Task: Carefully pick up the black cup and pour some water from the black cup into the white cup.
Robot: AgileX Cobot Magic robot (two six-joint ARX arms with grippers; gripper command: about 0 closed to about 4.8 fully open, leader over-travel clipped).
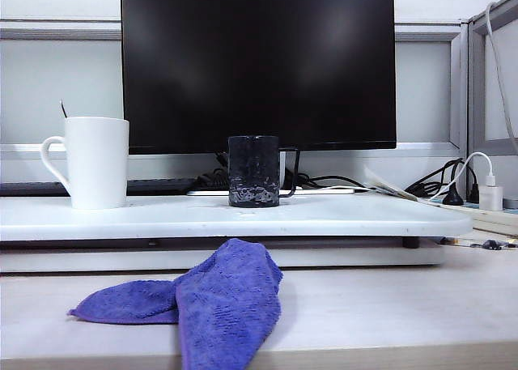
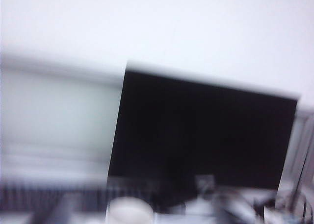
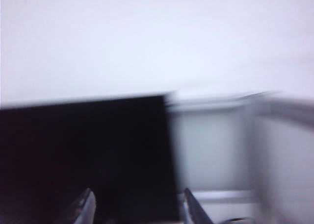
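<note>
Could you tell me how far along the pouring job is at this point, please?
Nothing is done yet: the black cup stands untouched mid-platform, apart from the white cup on the left. The right gripper shows open, empty fingertips; the left gripper is open too, its fingertips blurred at the bottom edge of its view. Grasping, lifting and pouring all remain.

A crumpled purple microfibre cloth (image 1: 202, 301) lies on the pale wooden desk (image 1: 388, 313), a big dark flat monitor (image 1: 259, 66) stands behind the white raised board (image 1: 340, 216), a white plug adapter (image 1: 490, 193) far right.
</note>
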